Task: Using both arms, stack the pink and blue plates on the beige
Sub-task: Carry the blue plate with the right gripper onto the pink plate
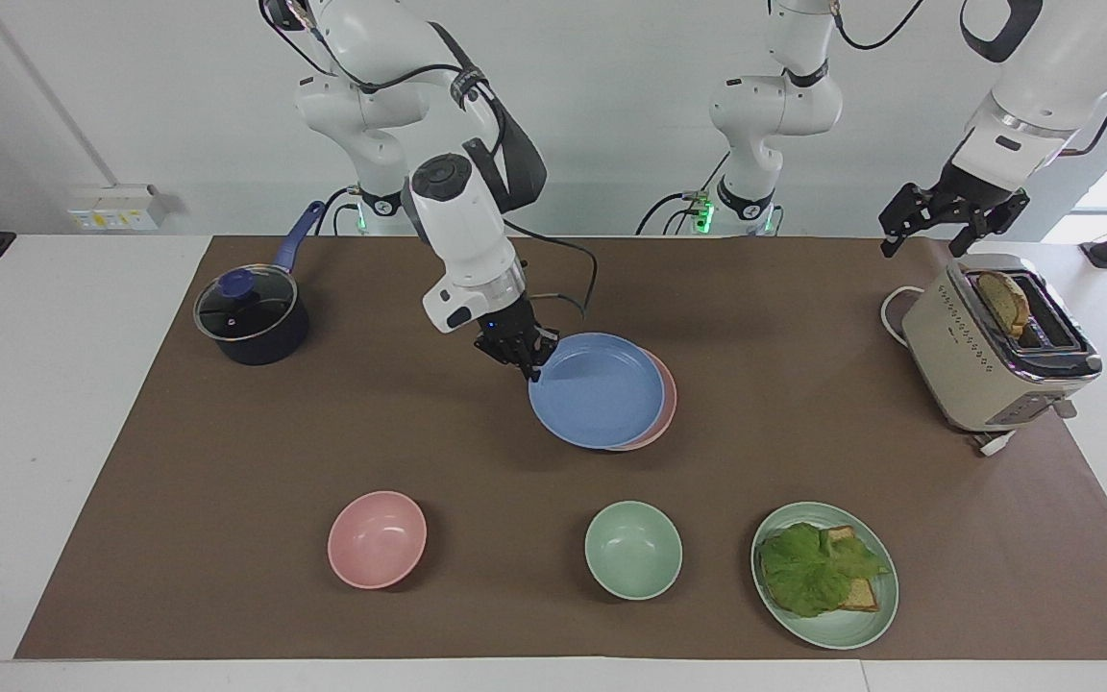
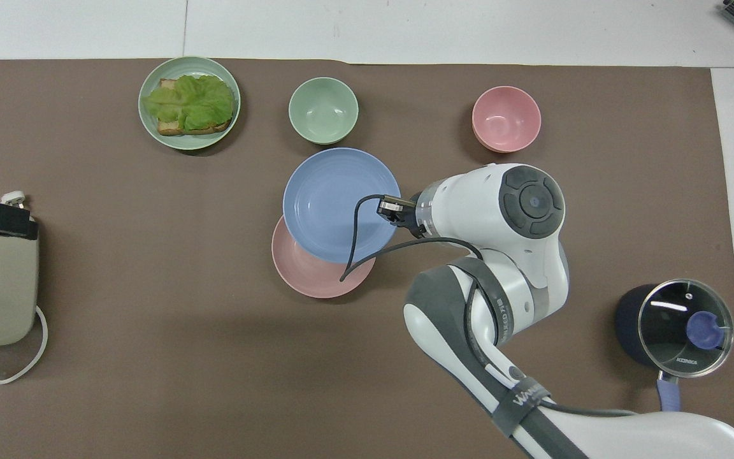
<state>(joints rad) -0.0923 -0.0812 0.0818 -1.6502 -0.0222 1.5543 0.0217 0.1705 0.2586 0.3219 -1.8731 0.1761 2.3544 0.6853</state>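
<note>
My right gripper is shut on the rim of the blue plate, at the edge nearest the right arm's base. It holds the plate tilted slightly, just over the pink plate. The pink plate lies on the brown mat at the table's middle, mostly covered, with only a crescent showing. No beige plate is in view. My left gripper hangs open and empty in the air over the mat's edge by the toaster.
A toaster with a bread slice stands at the left arm's end. A lidded dark pot sits at the right arm's end. Farther from the robots lie a pink bowl, a green bowl and a green plate with lettuce and bread.
</note>
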